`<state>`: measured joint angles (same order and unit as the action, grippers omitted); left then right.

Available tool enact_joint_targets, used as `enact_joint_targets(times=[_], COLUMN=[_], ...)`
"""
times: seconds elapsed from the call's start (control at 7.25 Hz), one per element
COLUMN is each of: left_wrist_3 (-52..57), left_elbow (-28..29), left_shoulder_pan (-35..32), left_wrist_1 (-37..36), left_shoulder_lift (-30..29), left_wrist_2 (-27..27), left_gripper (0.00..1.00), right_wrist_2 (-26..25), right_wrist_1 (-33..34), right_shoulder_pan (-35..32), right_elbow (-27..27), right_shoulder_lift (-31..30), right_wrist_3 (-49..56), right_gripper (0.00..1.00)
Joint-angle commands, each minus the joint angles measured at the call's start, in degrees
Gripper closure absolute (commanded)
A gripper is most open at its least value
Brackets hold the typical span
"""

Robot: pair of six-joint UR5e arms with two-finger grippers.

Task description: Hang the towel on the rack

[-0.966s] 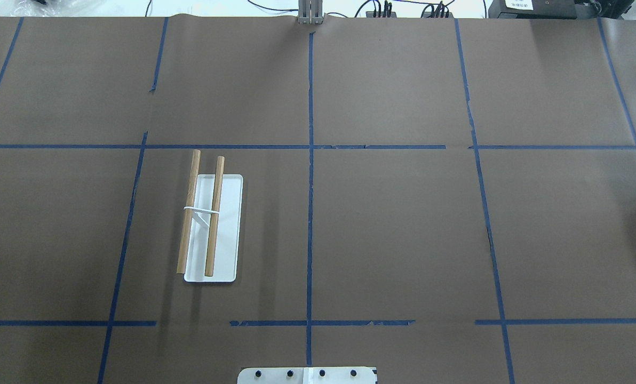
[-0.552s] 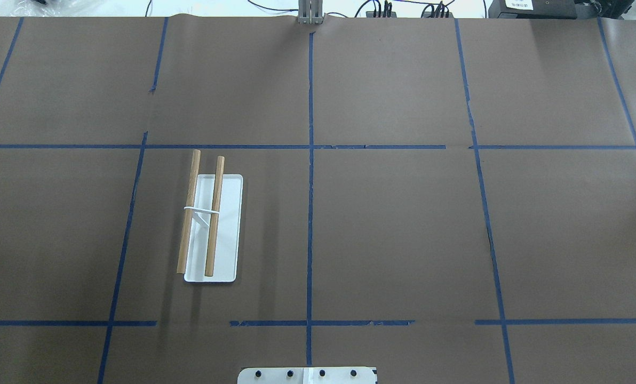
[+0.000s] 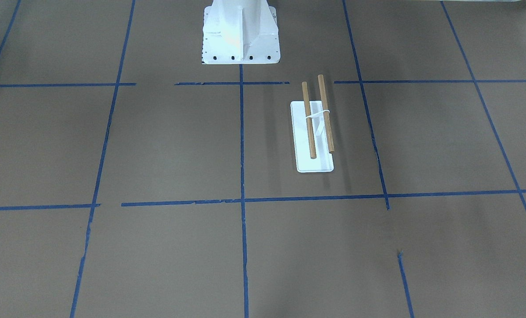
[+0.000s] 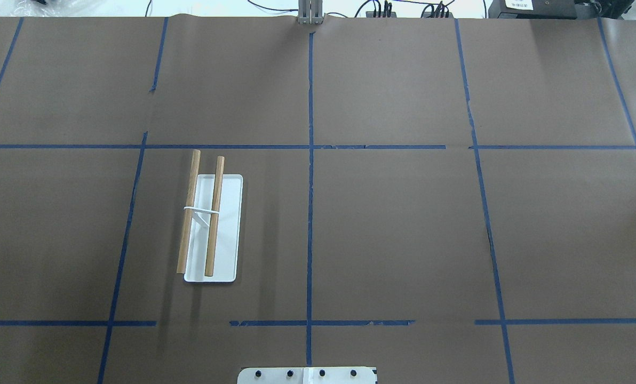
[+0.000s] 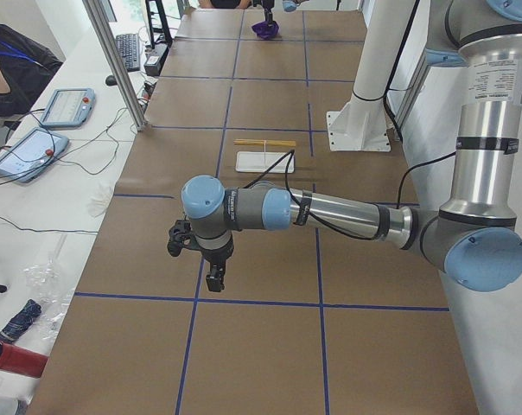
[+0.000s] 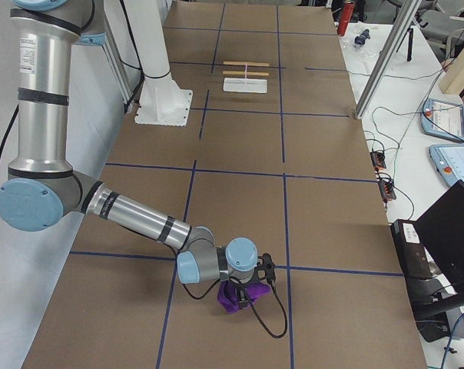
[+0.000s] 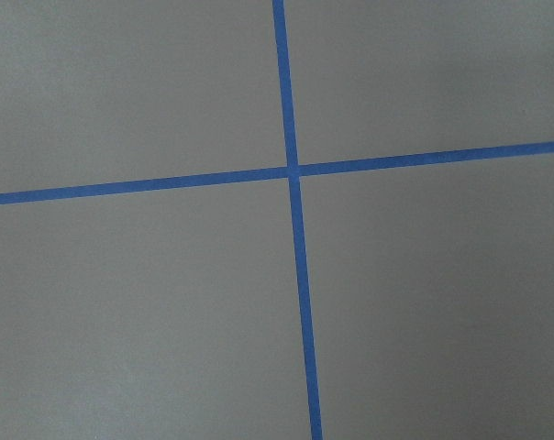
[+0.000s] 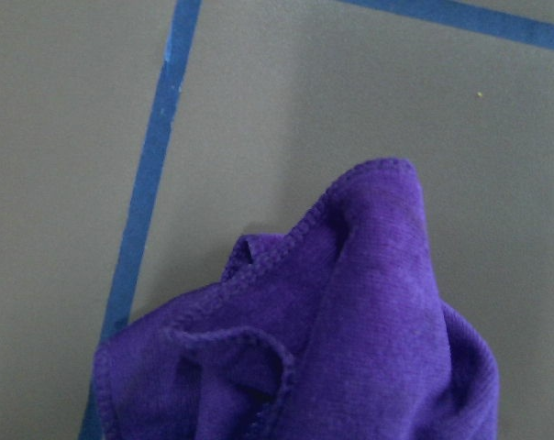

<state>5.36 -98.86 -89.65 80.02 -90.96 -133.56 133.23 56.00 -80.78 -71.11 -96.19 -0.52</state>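
Where the camera faces the robot, one rack (image 3: 310, 132) stands on the brown table (image 3: 166, 141) in front of the white pedestal (image 3: 240, 33), on the robot's left half; its two wooden dowels lie side by side over one white base, and no arm or towel shows. From overhead the same single rack (image 4: 214, 224) sits inside a square of blue tape, its dowels running away from the robot, again with no gripper in sight. Seen from the left end, the left gripper (image 5: 200, 259) hangs over bare table, well apart from the rack (image 5: 264, 160) beyond it; whether its fingers are spread or closed cannot be told. One purple towel (image 5: 264, 29) shows small at the table's far end. Seen from the right end, the right gripper (image 6: 247, 288) is directly over the bunched towel (image 6: 233, 297) and seems to touch it, though a grasp cannot be told; the rack (image 6: 246, 79) is far off along the table. On the left wrist camera only one crossing of blue tape (image 7: 293, 170) shows. On the right wrist camera the towel (image 8: 350, 321) fills the lower part, crumpled, beside one tape line.
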Motion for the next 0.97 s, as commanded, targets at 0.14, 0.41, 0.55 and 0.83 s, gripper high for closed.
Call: enact_joint_targets(times=[0.14, 0.41, 0.55, 0.83], left_wrist_3=[0.09, 0.0, 0.0, -0.09], left_elbow=[0.07, 0.07, 0.07, 0.16], left_shoulder_pan=[0.0, 0.0, 0.0, 0.0], left_wrist_1=[0.05, 0.05, 0.05, 0.14], left_shoulder_lift=[0.08, -0.01, -0.27, -0.98], left_wrist_2=[-0.03, 0.05, 0.05, 0.05], left_gripper=[0.0, 0.0, 0.0, 0.0], right_wrist_2=[-1.39, -0.34, 0.88, 4.49], right_wrist_1=[-0.1, -0.36, -0.02, 1.83], right_shoulder_pan=[0.45, 0.27, -1.12, -6.99], right_elbow=[0.18, -0.78, -4.53, -12.53], right_shoulder_lift=[0.22, 0.31, 0.39, 4.06], right_wrist_3=[0.7, 0.7, 0.44, -0.27], right_gripper=[1.0, 1.0, 1.0, 1.0])
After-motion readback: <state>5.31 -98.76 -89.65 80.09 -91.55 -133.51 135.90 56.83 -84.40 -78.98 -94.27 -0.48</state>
